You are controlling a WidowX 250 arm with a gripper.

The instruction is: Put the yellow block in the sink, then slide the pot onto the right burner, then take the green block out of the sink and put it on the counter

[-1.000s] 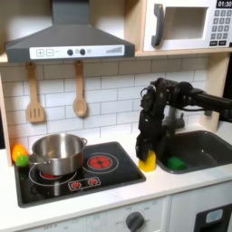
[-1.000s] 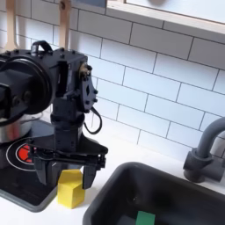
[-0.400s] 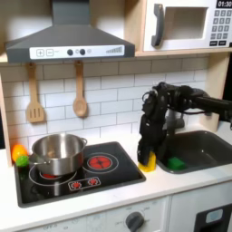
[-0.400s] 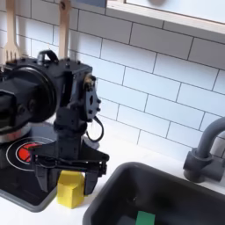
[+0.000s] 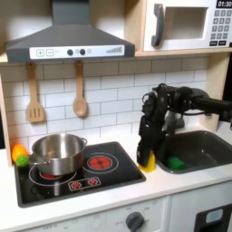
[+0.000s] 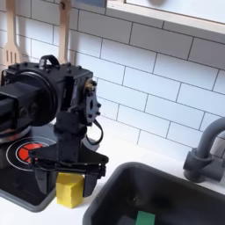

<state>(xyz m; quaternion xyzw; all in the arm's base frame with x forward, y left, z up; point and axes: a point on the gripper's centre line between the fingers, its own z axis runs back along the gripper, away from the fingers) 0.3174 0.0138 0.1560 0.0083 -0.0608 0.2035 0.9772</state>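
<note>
The cream counter (image 5: 109, 194) runs along the front, with the glossy black cooktop (image 5: 54, 186) set into it. On the cooktop's left ring stands the pot (image 5: 58, 154), and the right burner (image 5: 101, 162) lies bare beside it. In the second exterior view the gripper (image 6: 68, 177) is lowered over the yellow block (image 6: 70, 188), its fingers (image 6: 90, 183) spread on either side without clasping it; the block rests on the counter between cooktop and sink (image 6: 167, 198). The green block (image 6: 145, 218) lies in the basin. Behind, white tiles (image 5: 109, 95) carry two wooden utensils (image 5: 35, 93); a range hood (image 5: 68, 41) and microwave (image 5: 190, 23) hang above.
</note>
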